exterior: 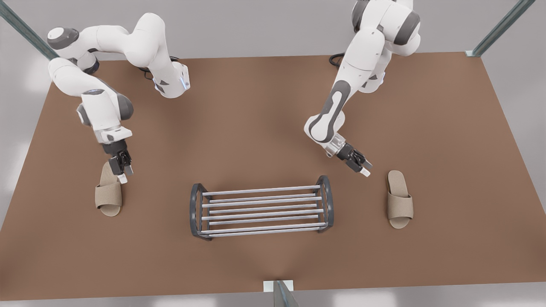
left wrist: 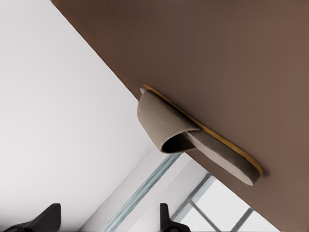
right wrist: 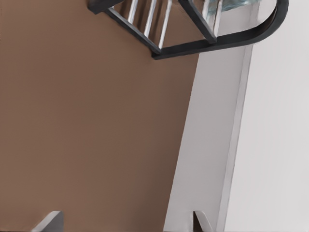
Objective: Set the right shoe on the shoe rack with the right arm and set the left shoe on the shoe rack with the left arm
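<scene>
The shoe rack [exterior: 262, 209] stands mid-table toward the near edge, nothing on its bars. The left shoe [exterior: 399, 199] lies flat on the front view's right, strap end toward the near edge. My left gripper [exterior: 364, 170] hangs tilted between rack and shoe, open and apart from the shoe. In the left wrist view the left shoe [left wrist: 193, 137] lies ahead of the left gripper [left wrist: 109, 212], near the table's edge. The right shoe [exterior: 108, 195] lies on the front view's left. My right gripper [exterior: 124, 175] hovers open by its heel. The right wrist view has the right gripper [right wrist: 126, 217] over bare table and one rack end [right wrist: 212, 44].
The brown table [exterior: 264, 119] spreads wide around the rack. Glass-like posts stand at the far corners, and one post [exterior: 279, 292] stands at the middle of the near edge. Both arm bases sit along the far side.
</scene>
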{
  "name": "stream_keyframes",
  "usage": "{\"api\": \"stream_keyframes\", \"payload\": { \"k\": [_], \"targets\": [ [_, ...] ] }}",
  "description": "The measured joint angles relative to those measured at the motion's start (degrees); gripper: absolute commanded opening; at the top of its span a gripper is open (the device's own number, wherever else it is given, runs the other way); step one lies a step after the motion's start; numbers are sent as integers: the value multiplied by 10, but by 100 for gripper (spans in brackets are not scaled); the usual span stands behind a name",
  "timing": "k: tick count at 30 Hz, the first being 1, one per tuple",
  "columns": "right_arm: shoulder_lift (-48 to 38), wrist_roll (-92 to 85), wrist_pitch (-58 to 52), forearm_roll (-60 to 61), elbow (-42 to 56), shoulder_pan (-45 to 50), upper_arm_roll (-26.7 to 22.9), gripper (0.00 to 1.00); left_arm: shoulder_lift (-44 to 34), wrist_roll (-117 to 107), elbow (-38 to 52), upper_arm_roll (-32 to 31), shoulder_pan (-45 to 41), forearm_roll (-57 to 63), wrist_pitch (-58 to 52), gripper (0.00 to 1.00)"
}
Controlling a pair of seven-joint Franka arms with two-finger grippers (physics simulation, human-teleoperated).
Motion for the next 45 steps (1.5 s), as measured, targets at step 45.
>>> {"api": "stream_keyframes", "payload": {
  "k": [45],
  "targets": [
    [-147, 365, 384, -398, -23, -291, -240, 100, 48, -1442, 12, 115, 164, 603, 328, 100]
  ]
}}
